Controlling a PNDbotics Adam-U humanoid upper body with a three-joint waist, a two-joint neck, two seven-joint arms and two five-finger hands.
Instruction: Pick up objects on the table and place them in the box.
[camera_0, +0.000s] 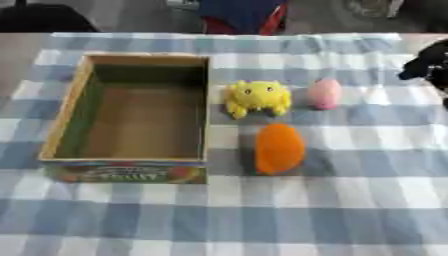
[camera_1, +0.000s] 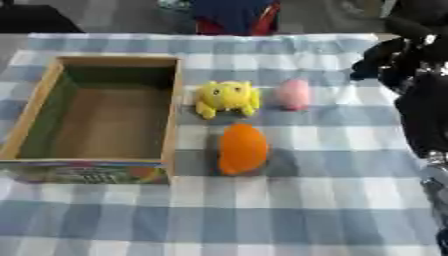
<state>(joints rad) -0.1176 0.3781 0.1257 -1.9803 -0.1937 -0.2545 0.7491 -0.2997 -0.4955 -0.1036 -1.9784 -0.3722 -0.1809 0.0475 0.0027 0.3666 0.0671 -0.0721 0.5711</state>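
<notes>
**Checked tabletop and its load**

The tabletop (camera_0: 350, 210) was covered by a blue-and-white checked cloth. On it stood an open cardboard box (camera_0: 61, 117) at the left. Just right of it lay a yellow plush toy (camera_0: 256, 97), a pink egg-shaped thing (camera_0: 325, 93) and an orange oval thing (camera_0: 279, 148).

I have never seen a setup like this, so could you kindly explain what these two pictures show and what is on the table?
Both pictures come from a stereo camera in a humanoid robot's head, looking down at the same moment; one is the left eye, one the right. On a checked tablecloth stands an open cardboard box, with nothing inside yet. Beside it lie a yellow plush toy, a pink egg-shaped thing and an orange oval thing. The black shape at the right edge is the robot's right hand and arm; it holds nothing. The left hand is out of sight.
</notes>
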